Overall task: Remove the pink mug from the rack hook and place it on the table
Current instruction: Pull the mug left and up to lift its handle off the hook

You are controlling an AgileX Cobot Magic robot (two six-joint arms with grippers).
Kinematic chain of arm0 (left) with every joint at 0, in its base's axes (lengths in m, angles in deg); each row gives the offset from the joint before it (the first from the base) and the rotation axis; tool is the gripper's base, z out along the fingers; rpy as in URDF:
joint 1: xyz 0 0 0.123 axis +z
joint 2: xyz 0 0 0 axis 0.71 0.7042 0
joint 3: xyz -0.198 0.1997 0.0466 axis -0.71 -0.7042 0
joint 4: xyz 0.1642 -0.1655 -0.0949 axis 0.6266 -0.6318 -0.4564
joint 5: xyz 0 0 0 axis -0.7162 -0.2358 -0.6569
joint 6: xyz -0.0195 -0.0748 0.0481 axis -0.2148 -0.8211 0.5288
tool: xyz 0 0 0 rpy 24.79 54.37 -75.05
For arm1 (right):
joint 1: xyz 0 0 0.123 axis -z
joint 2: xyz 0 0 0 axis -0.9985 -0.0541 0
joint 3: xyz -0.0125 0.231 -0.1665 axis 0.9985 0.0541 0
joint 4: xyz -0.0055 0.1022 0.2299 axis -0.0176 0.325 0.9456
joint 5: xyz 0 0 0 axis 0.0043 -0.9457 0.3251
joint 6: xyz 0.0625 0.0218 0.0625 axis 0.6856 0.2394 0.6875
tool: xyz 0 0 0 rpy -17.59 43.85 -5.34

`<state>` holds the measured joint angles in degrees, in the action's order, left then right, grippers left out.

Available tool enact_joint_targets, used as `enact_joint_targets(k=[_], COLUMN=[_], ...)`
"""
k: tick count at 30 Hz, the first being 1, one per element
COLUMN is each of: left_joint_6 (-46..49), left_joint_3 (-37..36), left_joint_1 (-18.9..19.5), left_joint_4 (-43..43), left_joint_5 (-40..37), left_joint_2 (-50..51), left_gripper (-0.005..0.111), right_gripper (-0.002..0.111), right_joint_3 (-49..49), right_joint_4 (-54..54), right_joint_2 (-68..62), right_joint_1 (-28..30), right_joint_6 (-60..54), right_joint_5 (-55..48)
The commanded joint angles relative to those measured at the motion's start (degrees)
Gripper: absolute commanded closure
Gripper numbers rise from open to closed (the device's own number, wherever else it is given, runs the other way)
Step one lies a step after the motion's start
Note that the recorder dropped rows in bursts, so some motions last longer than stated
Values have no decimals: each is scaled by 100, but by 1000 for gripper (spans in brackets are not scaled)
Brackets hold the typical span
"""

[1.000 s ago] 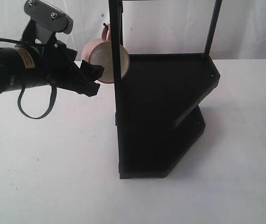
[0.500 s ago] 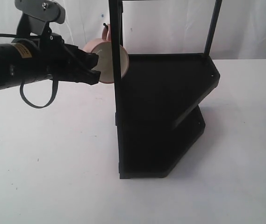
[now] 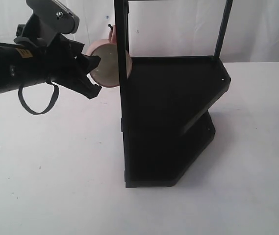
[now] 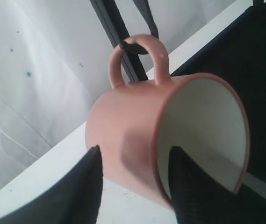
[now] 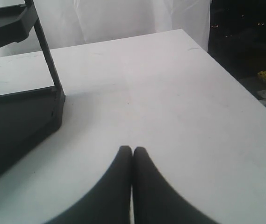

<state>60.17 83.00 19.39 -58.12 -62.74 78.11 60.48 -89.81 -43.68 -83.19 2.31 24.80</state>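
Above white table [image 3: 56,171], left end effector [image 4: 135,158] straddles hanging pink mug [image 4: 123,126].

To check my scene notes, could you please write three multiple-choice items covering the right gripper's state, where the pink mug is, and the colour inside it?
1. The right gripper is:
A. wide open
B. shut, holding nothing
C. shut on a spoon

2. The pink mug is:
A. hanging by its handle from the rack hook
B. held in the right gripper
C. standing upright on a plate

3. The mug's inside is:
A. black
B. blue
C. cream-white

Answers:
1 B: in the right wrist view its tips meet with nothing between them.
2 A: in the left wrist view the hook passes through the handle loop.
3 C: the open mouth shows a pale cream lining.
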Motion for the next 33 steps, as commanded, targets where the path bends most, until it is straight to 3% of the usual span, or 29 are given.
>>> enact_joint_targets(k=[1, 4, 18, 33], left_joint_6=[1094, 1307, 1307, 1307], left_joint_3=[30, 30, 30, 30], left_joint_1=[1, 1, 1, 1], left_joint_4=[-1187, -1723, -1761, -1766], left_joint_5=[198, 262, 363, 163], left_joint_2=[124, 222, 262, 262], left_gripper=[62, 62, 63, 107], right_gripper=[108, 108, 108, 108], right_joint_3=[-2, -2, -2, -2], right_joint_4=[-33, -33, -33, -33], right_joint_2=[14, 14, 14, 14], right_joint_1=[34, 34, 34, 34], right_joint_6=[-3, -3, -3, -3], right_joint_5=[25, 25, 25, 25])
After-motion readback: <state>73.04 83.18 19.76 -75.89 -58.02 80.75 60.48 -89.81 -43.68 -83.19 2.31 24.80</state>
